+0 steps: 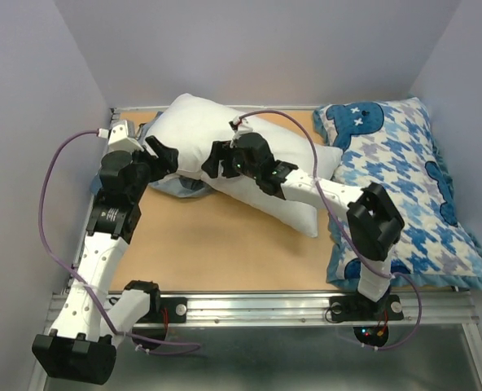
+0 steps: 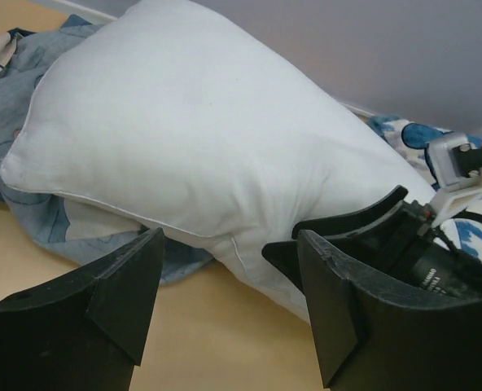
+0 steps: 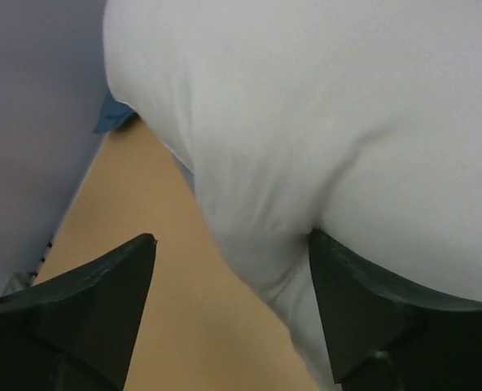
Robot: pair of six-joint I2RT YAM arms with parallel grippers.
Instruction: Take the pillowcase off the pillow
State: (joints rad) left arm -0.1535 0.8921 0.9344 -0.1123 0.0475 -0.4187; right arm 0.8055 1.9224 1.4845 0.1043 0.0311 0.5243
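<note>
Right gripper spread, arm stretched to pillow; left gripper spread.

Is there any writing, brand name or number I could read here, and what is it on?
No words or numbers are readable.
White print on the right gripper housing, left wrist view: too blurred to read.
Pillowcase: no letters showing.
Houndstooth pillow: two white x marks only.

No wording you can read: faint white print on the black motor housing is too blurred.
</note>
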